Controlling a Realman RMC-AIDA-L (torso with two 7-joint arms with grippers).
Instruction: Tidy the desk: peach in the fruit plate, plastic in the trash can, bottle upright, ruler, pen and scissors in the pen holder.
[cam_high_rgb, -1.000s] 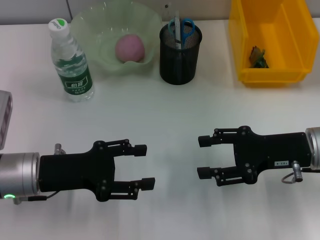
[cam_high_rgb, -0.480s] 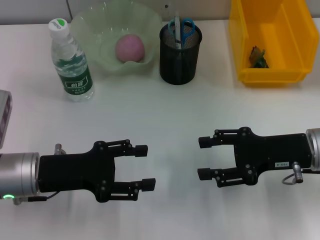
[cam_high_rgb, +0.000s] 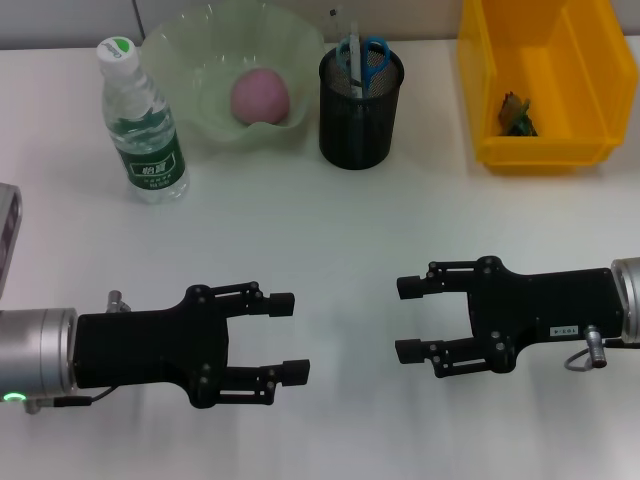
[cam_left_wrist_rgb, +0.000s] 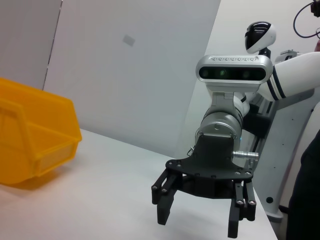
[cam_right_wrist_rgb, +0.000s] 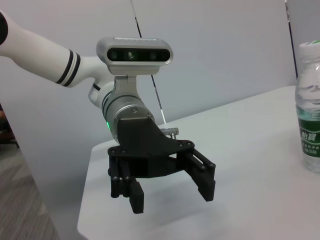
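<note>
Task appears complete. Relative to the pen holder (cam_high_rgb: 361, 108): peach (cam_high_rgb: 261, 97) in the fruit plate (cam_high_rgb: 190, 45) beside it, bottle (cam_high_rgb: 141, 125) upright beyond, plastic, probably, in the trash can (cam_high_rgb: 590, 60) opposite. Left gripper (cam_high_rgb: 287, 335) and right gripper (cam_high_rgb: 408, 317) hover spread and empty over the bench (cam_high_rgb: 350, 230).

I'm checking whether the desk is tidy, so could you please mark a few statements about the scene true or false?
1. The peach lies in the fruit plate. True.
2. The bottle lies on its side. False: it stands upright beside the plate.
3. The scissors are in the pen holder. True.
4. The left gripper holds the pen. False: it is open and empty, low over the table.
5. The right gripper is shut. False: it is open and empty.
6. The trash can has something inside. True.
</note>
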